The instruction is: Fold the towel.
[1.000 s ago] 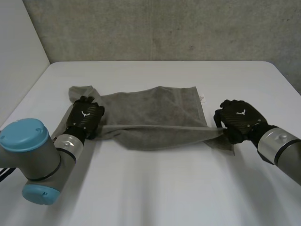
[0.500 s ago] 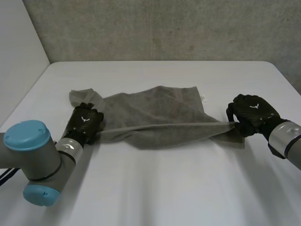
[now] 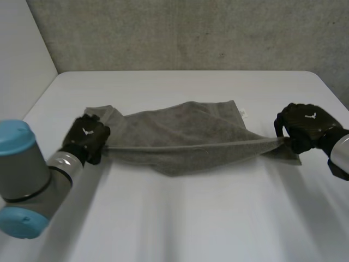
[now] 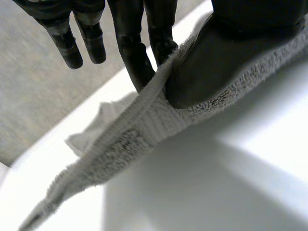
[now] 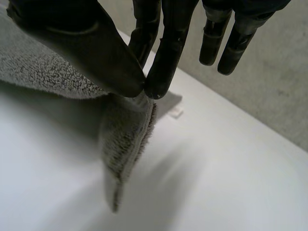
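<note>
Your left hand (image 3: pixel 85 137) pinches the towel (image 3: pixel 180 128) at its near left corner between thumb and fingers. Your right hand (image 3: pixel 306 124) pinches the near right corner likewise, so the near edge runs taut between them above the worktop (image 3: pixel 180 218) while the far part lies on it. This looks like the lift to spread the towel out: next, raise both corners high and draw them apart, so that it hangs open and taut.
</note>
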